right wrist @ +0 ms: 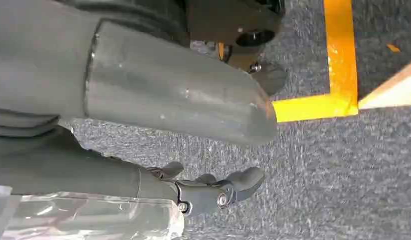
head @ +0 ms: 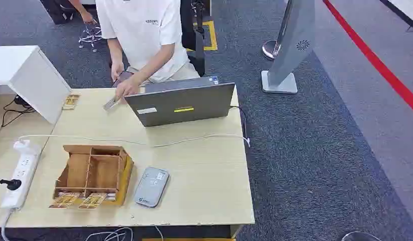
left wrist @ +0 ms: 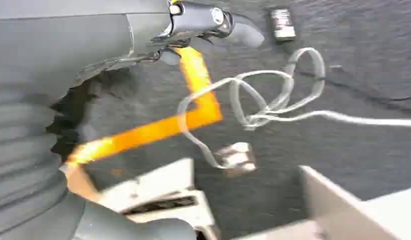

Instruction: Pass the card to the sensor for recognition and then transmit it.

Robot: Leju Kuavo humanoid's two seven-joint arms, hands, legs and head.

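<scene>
On your table: one sensor (head: pixel 151 187), two boxed cards (head: pixel 79 200); wrist views show left hand (left wrist: pixel 213 22) and right hand (right wrist: pixel 213 192) seemingly loosely spread, empty.

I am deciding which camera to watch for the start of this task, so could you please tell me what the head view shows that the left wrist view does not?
Head view alone: the pale wooden table carrying the brown wooden compartment box, the flat grey card sensor, the grey laptop and a person's hand holding a card.

Left wrist view alone: the left robot hand, hanging above the floor and holding nothing, a tangled white cable and orange floor tape.

Both: the dark grey carpet.
</scene>
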